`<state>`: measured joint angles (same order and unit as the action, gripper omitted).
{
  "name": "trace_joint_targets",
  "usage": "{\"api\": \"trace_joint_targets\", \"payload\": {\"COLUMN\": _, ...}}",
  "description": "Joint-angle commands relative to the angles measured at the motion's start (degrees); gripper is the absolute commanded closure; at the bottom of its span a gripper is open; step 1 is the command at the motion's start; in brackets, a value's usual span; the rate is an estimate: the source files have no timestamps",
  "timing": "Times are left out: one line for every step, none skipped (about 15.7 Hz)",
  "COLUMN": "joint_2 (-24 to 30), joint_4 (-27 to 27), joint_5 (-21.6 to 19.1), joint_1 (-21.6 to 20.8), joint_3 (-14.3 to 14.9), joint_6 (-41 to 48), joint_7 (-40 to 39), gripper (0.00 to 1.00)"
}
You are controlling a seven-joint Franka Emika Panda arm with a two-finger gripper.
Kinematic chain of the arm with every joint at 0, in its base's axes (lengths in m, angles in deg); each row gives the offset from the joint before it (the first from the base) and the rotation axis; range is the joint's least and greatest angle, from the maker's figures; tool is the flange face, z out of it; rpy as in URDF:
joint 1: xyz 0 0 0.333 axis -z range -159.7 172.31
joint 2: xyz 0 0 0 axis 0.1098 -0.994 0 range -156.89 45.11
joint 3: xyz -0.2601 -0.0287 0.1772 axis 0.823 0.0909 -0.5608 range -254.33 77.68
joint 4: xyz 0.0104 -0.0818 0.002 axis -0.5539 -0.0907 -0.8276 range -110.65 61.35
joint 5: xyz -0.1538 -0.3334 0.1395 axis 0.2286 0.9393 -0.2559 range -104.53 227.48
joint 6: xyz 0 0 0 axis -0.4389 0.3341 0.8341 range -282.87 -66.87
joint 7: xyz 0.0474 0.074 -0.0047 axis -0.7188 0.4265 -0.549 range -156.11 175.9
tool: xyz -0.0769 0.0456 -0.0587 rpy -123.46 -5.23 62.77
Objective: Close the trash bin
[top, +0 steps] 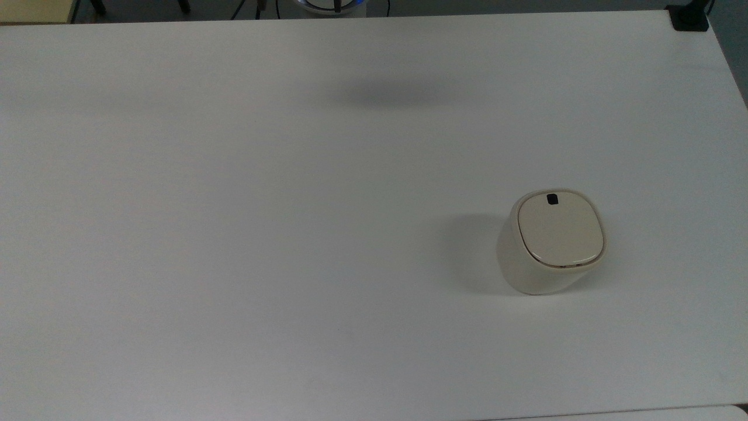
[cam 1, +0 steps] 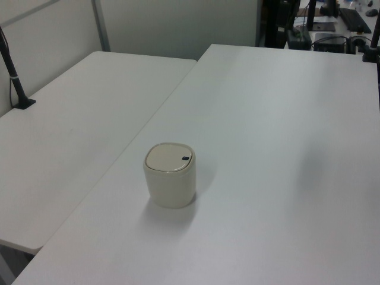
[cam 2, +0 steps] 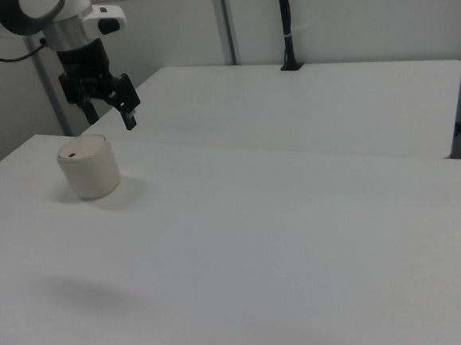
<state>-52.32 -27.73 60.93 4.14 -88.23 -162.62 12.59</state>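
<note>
Top view puts the trash bin (top: pixel 549 242) upright on the white table (top: pixel 234 204), lid flat on its rim with the black mark (top: pixel 551 199) toward the far edge, well in from every edge with bare tabletop all round. Right view shows the gripper (cam 2: pixel 110 114) raised above the table, its 2 fingers apart and holding nothing, and a second table (cam 2: pixel 305 103) just beyond.

arm (cam 2: pixel 26 13): raised, at the right view's upper left | wrist: angled downward | gripper (cam 2: pixel 110 114): black fingers apart, pointing down, holding nothing
</note>
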Motion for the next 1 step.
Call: {"api": "trace_joint_targets", "payload": {"joint_2": 0.47, "joint_4": -0.96, "joint_5": 0.90, "joint_1": -1.43, "joint_3": 1.05, "joint_6": -1.14, "joint_7": -0.50, "gripper": 0.00}}
